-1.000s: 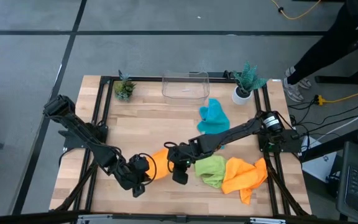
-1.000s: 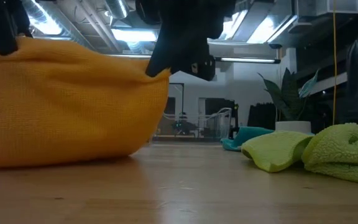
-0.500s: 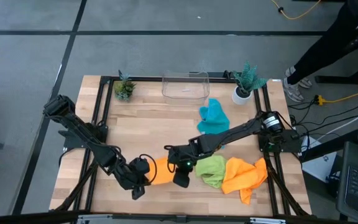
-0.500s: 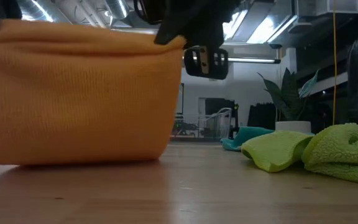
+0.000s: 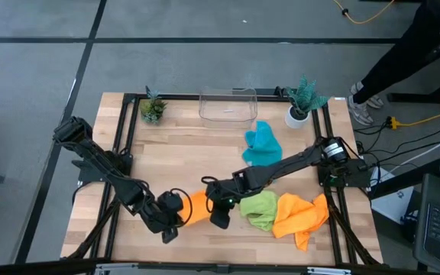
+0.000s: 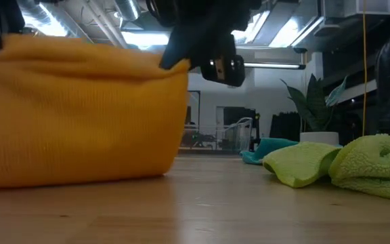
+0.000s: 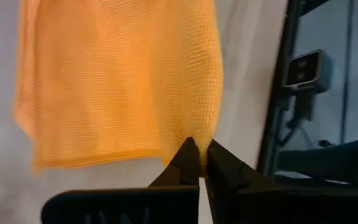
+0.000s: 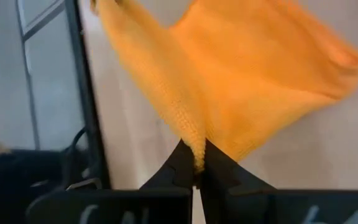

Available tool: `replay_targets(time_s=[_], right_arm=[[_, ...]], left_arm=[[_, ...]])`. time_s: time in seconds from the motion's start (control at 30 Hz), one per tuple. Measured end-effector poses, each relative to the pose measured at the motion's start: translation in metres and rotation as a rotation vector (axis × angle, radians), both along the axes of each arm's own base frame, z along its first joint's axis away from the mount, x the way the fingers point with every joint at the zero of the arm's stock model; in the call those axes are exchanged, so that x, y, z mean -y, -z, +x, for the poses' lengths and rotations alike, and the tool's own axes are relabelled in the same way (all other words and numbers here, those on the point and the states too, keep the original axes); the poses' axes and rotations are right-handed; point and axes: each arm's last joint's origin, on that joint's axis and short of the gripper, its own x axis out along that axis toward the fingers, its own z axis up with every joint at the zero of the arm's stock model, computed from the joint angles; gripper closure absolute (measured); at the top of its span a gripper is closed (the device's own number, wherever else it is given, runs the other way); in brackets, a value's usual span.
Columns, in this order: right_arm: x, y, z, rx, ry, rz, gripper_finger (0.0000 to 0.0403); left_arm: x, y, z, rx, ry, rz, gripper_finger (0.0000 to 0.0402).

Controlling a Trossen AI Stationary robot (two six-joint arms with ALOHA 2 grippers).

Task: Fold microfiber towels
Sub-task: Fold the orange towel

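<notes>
Toward the front edge, the soft orange microfiber towel (image 5: 195,209) hangs slack between left gripper (image 7: 199,163) and right gripper (image 8: 194,163), each pinching a corner. Judged light, limp; corners grip best. To the right lie the lime green towel (image 5: 258,209), second orange towel (image 5: 300,215) and teal-blue towel (image 5: 263,143).

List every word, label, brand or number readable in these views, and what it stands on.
None can be read.
The towels, bin and table show no print.
Any marking on the right gripper in the low view is too blurred to read.
</notes>
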Motion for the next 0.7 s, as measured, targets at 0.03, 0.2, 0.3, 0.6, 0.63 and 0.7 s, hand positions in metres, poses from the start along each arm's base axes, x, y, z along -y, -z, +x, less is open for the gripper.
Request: replay_targets(time_s=[0.03, 0.2, 0.3, 0.6, 0.63, 0.7], right_arm=[[0.002, 0.002, 0.001, -0.001, 0.007, 0.001, 0.0395], [0.003, 0.022, 0.008, -0.035, 0.021, -0.011, 0.0395], [0.004, 0.037, 0.014, -0.041, 0.028, -0.024, 0.0395], [0.006, 0.049, 0.02, -0.004, 0.05, -0.095, 0.0395], [0.007, 0.048, 0.02, 0.008, 0.049, -0.116, 0.0395], [0.007, 0.046, 0.022, 0.037, 0.064, -0.15, 0.0395]], left_arm=[[-0.001, 0.001, -0.001, -0.011, -0.003, 0.01, 0.0401], [-0.005, 0.004, -0.004, -0.056, -0.025, 0.044, 0.0401], [-0.006, 0.006, -0.003, -0.071, -0.029, 0.051, 0.0401], [-0.007, 0.016, -0.002, -0.121, -0.031, 0.084, 0.0401], [-0.007, 0.017, -0.002, -0.129, -0.033, 0.089, 0.0401], [-0.008, 0.021, -0.004, -0.156, -0.034, 0.113, 0.0401]])
